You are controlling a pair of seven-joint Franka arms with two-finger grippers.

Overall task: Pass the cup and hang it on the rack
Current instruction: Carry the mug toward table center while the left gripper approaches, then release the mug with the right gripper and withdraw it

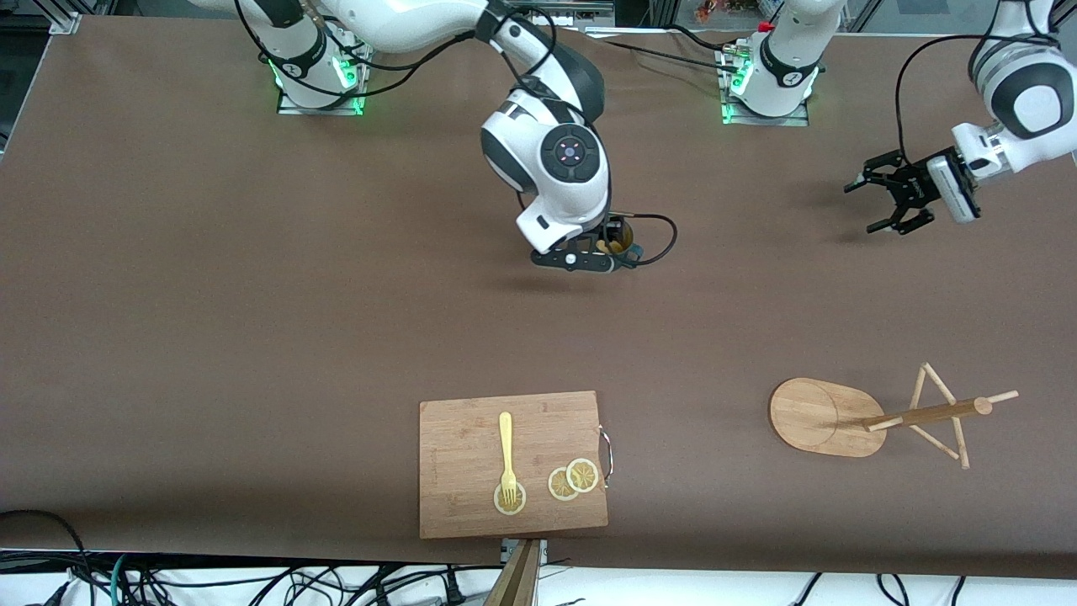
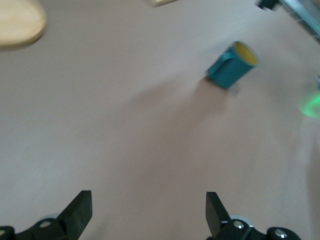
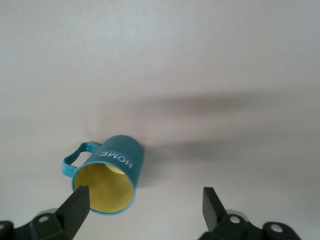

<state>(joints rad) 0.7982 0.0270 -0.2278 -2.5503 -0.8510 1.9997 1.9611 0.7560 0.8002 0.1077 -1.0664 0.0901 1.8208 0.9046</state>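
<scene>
Looking at the table [image 1: 210, 320], I see the cutting board [image 1: 471, 497] at the edge nearest the front camera, carrying a fork [image 1: 506, 450] and lemon slices [image 1: 572, 480]. The rack [image 1: 875, 417] stands toward the left arm's end. My right gripper [image 3: 142, 205] is over the cup [image 3: 112, 177], fingers spread, not holding it; cup upright mid-table. My left gripper [image 1: 890, 195] moves above bare table, fingers apart, empty.

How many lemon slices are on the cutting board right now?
3, all on the cutting board: one under the fork's tines, and two overlapping nearer its metal handle. None looks hidden.
</scene>
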